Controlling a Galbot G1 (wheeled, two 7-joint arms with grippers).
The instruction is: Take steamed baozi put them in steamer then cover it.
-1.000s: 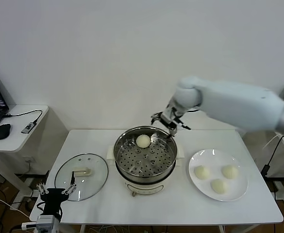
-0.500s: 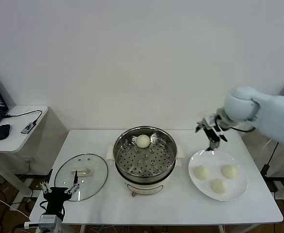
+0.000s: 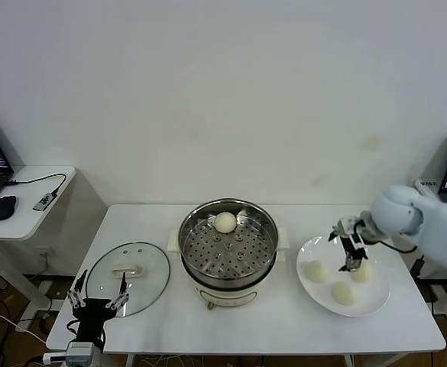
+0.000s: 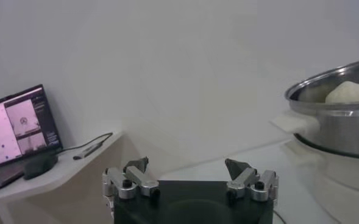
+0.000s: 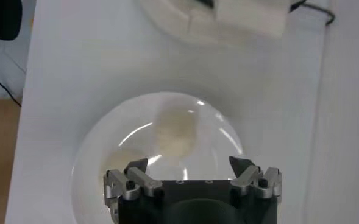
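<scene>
The steel steamer stands mid-table with one baozi on its perforated tray. Three more baozi lie on a white plate to the right. My right gripper hangs open and empty just over the plate, between the two far buns. In the right wrist view it is above one baozi. The glass cover with its cream handle lies flat left of the steamer. My left gripper is open, well above the table's front left corner.
A side desk with a laptop and a mouse stands to the left. The left wrist view shows the steamer's rim with the baozi inside. The wall is close behind the table.
My right gripper has swung from the steamer's far rim to the right and down over the plate, empty. The baozi stays in the steamer. The left gripper has hardly moved.
</scene>
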